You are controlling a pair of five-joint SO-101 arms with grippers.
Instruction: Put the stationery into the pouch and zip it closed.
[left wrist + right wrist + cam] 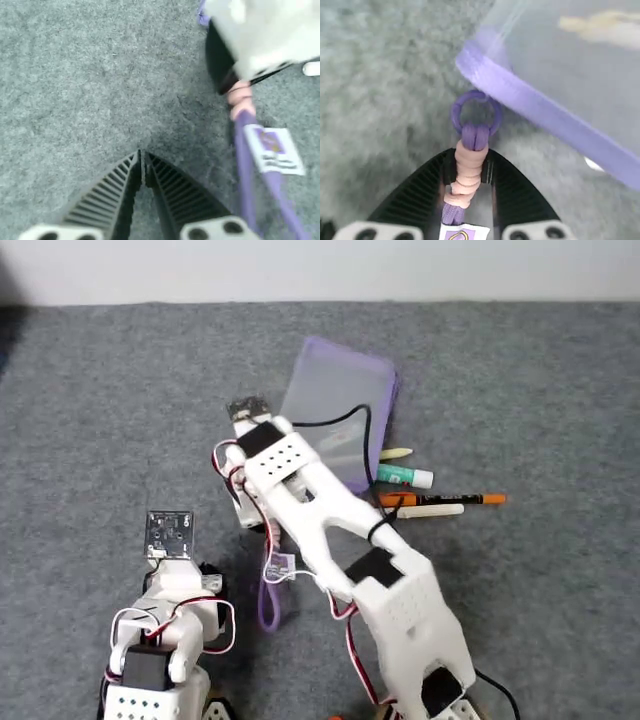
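Observation:
The translucent purple pouch [335, 400] lies at the table's middle back, with a pale item showing through its wall [605, 22]. A ring [476, 112] at its purple edge carries a purple strap [268, 605] with a pink cord wrap [470, 165] and a white label [281, 565]. My right gripper [470, 167] is shut on that pink wrap just behind the ring. My right arm [320, 505] reaches across the pouch's near corner. Beside the pouch lie a glue stick [405, 476], an orange pen [445, 499], a white pen [430, 510] and a cream stick [396, 453]. My left gripper [142, 167] hangs shut over bare carpet, left of the strap [250, 165].
Grey carpet [120, 400] covers the whole table. The left arm [165, 640] stands at the front left, close to the right arm's gripper and the strap's loop. A black cable [350, 420] runs over the pouch.

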